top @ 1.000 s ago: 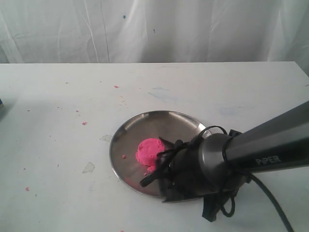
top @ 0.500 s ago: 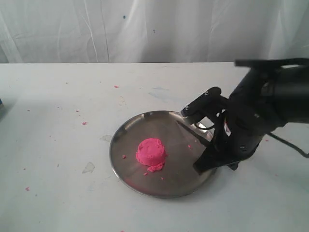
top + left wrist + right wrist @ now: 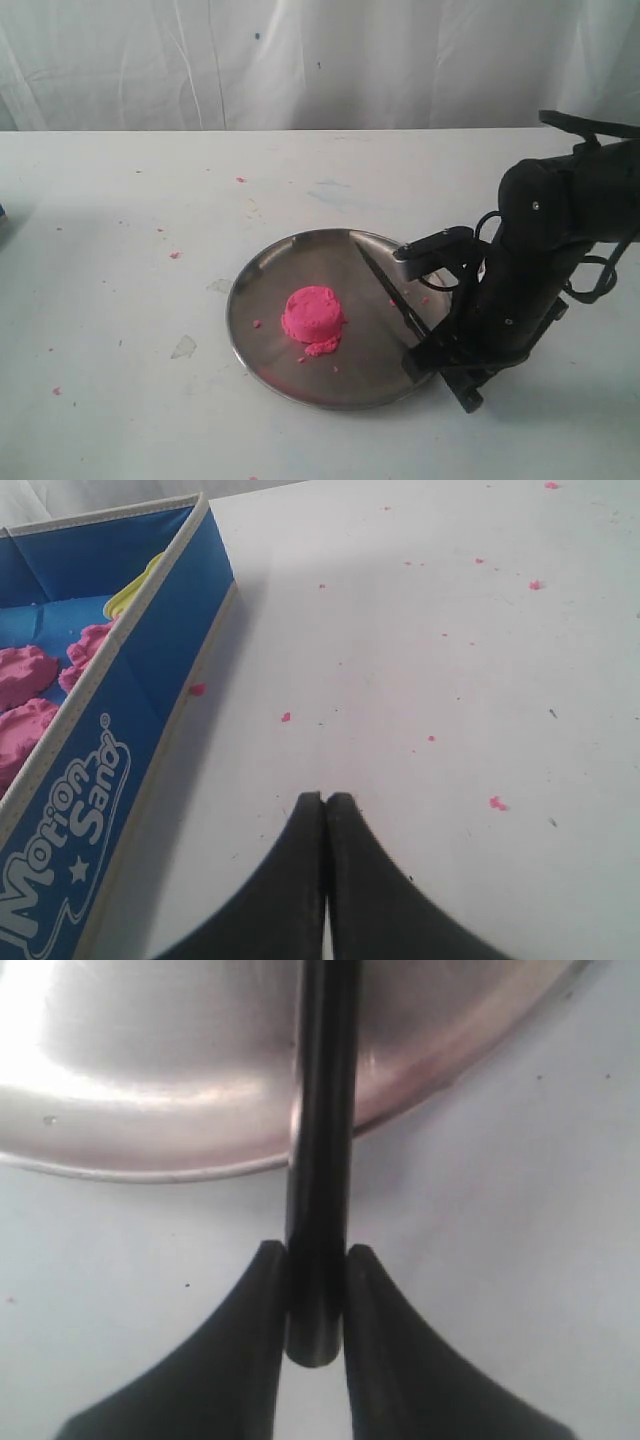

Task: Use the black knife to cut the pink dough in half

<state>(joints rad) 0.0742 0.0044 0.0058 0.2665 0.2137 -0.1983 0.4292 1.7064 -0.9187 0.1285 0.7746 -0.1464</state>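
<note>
pink dough [image 3: 313, 315]: one uncut rounded mound, just left of centre on the steel plate [image 3: 245, 300]. black knife [image 3: 390, 290]: stretched over the plate's right side, tip far, apart from the dough. right gripper [image 3: 318, 1260]: at the plate's near-right rim, right of the dough, pinching the knife handle. left gripper [image 3: 325, 802]: fingers pressed together, empty, over the table [image 3: 450, 680] beside a blue box [image 3: 150, 680].

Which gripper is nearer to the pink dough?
Right. The right gripper grips the black knife at the rim of the plate, beside the dough; the left gripper hangs shut by a blue box, outside the exterior view.
</note>
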